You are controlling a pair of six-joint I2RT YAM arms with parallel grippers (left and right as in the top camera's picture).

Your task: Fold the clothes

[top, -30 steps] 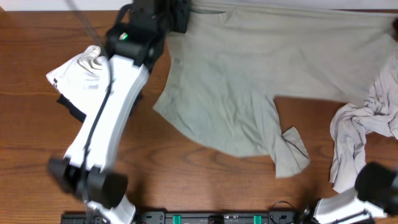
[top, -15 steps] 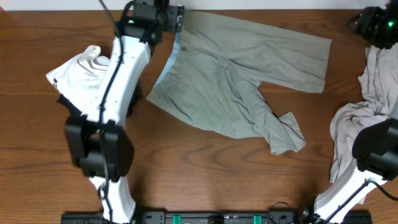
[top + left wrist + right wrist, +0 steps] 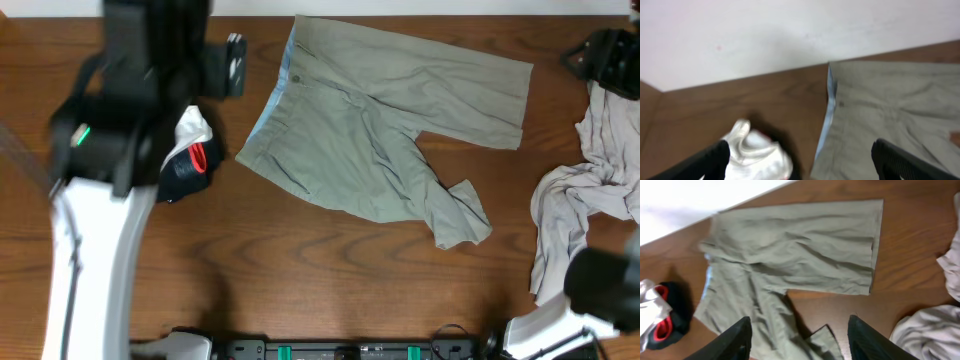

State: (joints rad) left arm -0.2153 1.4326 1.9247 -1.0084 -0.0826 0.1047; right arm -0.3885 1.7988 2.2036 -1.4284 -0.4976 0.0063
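Left end effector, right end effector aloft, agape, near shorts

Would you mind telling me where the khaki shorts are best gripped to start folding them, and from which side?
Probably the rumpled hem of the near leg of the shorts, coming from the robot's right. That corner is folded over on itself, so it offers a raised edge to pinch, while the rest lies flat on the table.
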